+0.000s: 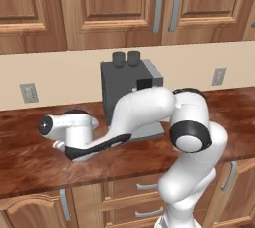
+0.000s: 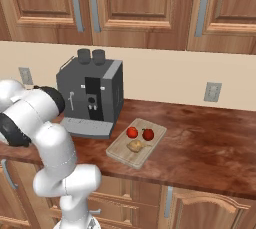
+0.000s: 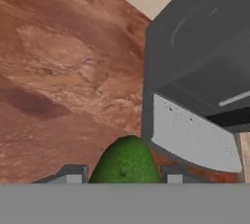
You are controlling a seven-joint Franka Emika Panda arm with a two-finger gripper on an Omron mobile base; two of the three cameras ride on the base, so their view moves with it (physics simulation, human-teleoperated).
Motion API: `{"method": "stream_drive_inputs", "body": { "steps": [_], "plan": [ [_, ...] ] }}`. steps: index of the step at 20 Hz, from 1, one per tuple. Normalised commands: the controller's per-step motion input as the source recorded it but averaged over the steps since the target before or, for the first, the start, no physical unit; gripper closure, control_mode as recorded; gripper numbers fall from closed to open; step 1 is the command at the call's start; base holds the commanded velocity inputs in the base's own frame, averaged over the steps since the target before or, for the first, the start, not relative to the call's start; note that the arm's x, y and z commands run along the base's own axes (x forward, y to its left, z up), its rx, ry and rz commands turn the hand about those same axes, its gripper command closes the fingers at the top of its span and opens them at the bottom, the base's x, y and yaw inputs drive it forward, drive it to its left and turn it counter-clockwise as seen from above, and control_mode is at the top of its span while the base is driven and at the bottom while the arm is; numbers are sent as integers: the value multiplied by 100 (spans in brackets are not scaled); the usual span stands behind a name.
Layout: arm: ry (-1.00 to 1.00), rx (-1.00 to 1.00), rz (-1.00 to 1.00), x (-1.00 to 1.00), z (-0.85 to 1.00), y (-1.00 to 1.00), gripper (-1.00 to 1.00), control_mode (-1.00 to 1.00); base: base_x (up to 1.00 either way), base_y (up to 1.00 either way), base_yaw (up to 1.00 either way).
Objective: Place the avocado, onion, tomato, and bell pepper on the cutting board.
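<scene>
The dark reddish-brown counter [image 2: 210, 138] runs under everything, and on it the grey coffee machine [image 2: 91, 95] stands just left of the cutting board [image 2: 122, 154]. Three of the four items already lie on that board: the tomato [image 2: 132, 132], the bell pepper [image 2: 148, 134] beside it, and the onion [image 2: 134, 146] in front of them. So I judge the avocado to be the last step in hand.

My hand view shows what neither base view does: the avocado [image 3: 125, 162], glossy green, sits between my two fingertips, and my claw [image 3: 122, 175] is clenched on it, close beside the machine's base. The right base view alone gives the board and its load; the left base view gives my arm reaching low to the left of the machine, wrist down over the counter.

Next I would need to carry the avocado around or over the machine to the right, and set it on a bare part of the board clear of the other three
</scene>
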Motion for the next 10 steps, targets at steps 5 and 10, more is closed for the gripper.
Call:
{"method": "stream_drive_inputs", "body": {
  "steps": [5, 10],
  "plan": [
    [-23, 0, -35, -9, 80, -7, 100, -100, 0, 0, 0],
    [-15, 2, -38, -22, 75, -36, 100, -100, 0, 0, 0]
  ]
}}
